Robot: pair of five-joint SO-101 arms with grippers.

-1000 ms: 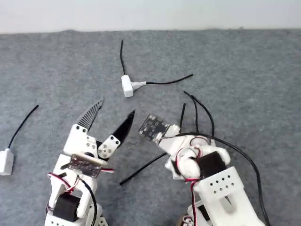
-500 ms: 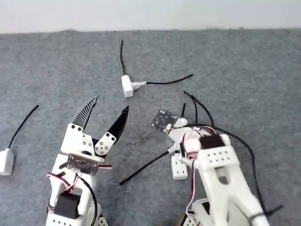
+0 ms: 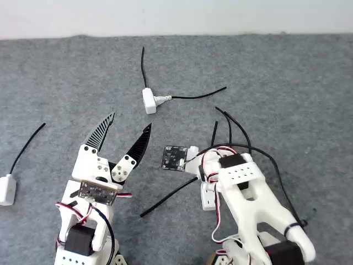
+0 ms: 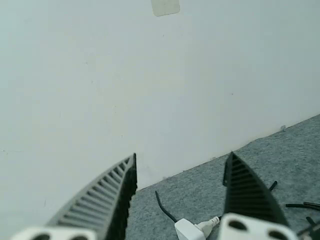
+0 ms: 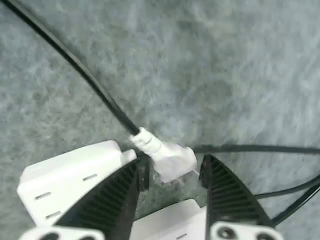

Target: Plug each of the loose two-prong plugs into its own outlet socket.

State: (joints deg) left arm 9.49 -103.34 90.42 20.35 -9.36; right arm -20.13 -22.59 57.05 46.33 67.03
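A white two-prong plug (image 5: 170, 160) on a black cord lies on the grey carpet, right beside a white outlet socket (image 5: 65, 175). My right gripper (image 5: 174, 162) is open and points down over the plug, one black finger close on each side. In the high view the right arm (image 3: 237, 176) covers this spot, with the socket (image 3: 208, 196) showing at its side. My left gripper (image 3: 130, 122) is open and holds nothing, aimed toward a far white socket (image 3: 149, 100) with a plug (image 3: 161, 99) at its side. That socket (image 4: 187, 229) also lies beyond the open left gripper (image 4: 182, 158).
A third white socket (image 3: 6, 189) with a black cord lies at the left edge. Loose black cords (image 3: 231, 130) curl around the right arm. Another white block (image 5: 170, 220) sits under the right gripper. A pale wall (image 4: 160, 75) borders the far carpet edge.
The right arm has swung round and come down over the plug beside the near socket, its camera board shifting left. The left gripper shifted slightly left early on, then stayed still.
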